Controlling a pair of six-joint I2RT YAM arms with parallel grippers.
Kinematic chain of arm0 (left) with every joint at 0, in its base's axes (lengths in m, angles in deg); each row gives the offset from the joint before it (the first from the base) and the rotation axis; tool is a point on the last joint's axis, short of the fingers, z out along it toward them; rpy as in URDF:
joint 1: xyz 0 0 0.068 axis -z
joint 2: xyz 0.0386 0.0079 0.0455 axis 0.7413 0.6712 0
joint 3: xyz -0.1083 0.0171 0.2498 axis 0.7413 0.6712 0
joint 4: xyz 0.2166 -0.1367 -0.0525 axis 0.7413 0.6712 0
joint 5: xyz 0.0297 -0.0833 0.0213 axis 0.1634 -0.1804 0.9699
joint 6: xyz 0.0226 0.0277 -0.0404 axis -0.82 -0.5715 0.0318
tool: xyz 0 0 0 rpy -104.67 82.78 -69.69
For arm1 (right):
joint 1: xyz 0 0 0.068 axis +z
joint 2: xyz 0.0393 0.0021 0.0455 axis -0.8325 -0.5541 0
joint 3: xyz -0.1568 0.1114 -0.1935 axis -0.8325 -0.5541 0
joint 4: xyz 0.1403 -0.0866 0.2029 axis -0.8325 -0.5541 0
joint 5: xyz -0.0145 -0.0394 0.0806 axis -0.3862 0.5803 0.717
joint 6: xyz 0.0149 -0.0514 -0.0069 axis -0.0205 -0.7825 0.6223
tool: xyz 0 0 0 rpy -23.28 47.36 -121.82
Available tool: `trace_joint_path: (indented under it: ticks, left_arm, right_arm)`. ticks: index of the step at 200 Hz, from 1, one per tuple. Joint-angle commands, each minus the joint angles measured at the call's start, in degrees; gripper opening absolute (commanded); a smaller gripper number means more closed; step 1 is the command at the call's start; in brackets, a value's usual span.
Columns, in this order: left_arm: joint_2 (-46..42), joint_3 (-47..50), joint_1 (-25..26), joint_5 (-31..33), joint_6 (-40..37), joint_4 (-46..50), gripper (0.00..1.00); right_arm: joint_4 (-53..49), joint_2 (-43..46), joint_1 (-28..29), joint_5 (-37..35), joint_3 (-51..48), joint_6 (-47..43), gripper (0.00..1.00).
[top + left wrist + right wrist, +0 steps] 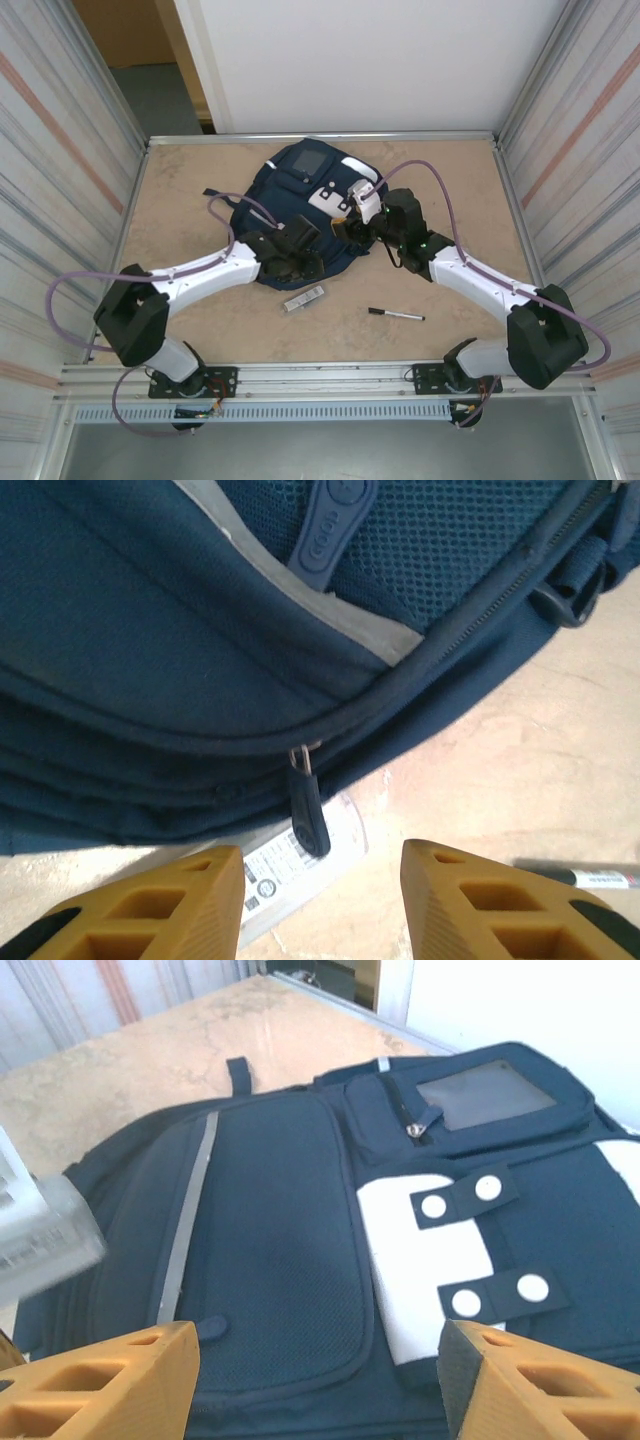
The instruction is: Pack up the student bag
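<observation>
The student bag (295, 195) is a navy backpack lying flat at the table's centre, white patches up. My left gripper (300, 262) hovers over its near edge. In the left wrist view that gripper (320, 905) is open, and a dark zip pull (310, 818) hangs off the bag's edge (200, 680) just ahead of the fingertips, untouched. My right gripper (350, 230) is over the bag's right side. In the right wrist view it (320, 1385) is open wide above the mesh front pocket (270, 1270) and a white patch (415, 1260), holding nothing.
A white labelled flat item (303, 298) lies on the table by the bag's near edge, partly under the zip pull (285, 870). A black marker pen (395, 314) lies to its right (590, 878). Striped walls close in the table's left and right sides, and a white panel part of the back.
</observation>
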Motion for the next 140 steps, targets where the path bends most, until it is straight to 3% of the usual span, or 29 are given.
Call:
trace_joint_path:
  ticks: [1, 49, 73, 97, 118, 131, 140]
  left_arm:
    - [1.5, -2.0, 0.5, 6.0, 1.0, 1.8, 0.45]
    - [6.9, -4.6, 0.5, 4.9, 1.3, 2.1, 0.44]
    - [8.7, -5.2, 0.5, 4.9, 2.0, 1.6, 0.37]
    - [8.9, -5.9, 0.5, 5.7, 1.4, 1.7, 0.25]
    - [7.9, -5.7, 0.5, 5.9, 1.2, 2.1, 0.06]
    - [7.2, -5.9, 0.5, 5.2, -0.2, 2.2, 0.00]
    - [6.1, -6.2, 0.4, 4.6, -1.2, 2.7, 0.00]
  right_arm:
    - [4.7, -1.2, 0.5, -0.5, 0.2, 2.1, 0.64]
    - [6.9, -2.8, 1.4, -0.5, -0.2, 3.1, 0.63]
    - [6.7, -2.7, 2.0, 0.3, -0.3, 3.3, 0.62]
    - [7.7, -2.8, 2.1, -0.6, -1.5, 3.9, 0.62]
    - [6.8, -1.6, 1.9, -3.3, -2.0, 6.4, 0.63]
    - [4.8, -1.0, 1.5, -6.6, -2.1, 10.9, 0.64]
    - [2.1, -1.1, 0.7, -9.8, -1.3, 16.6, 0.70]
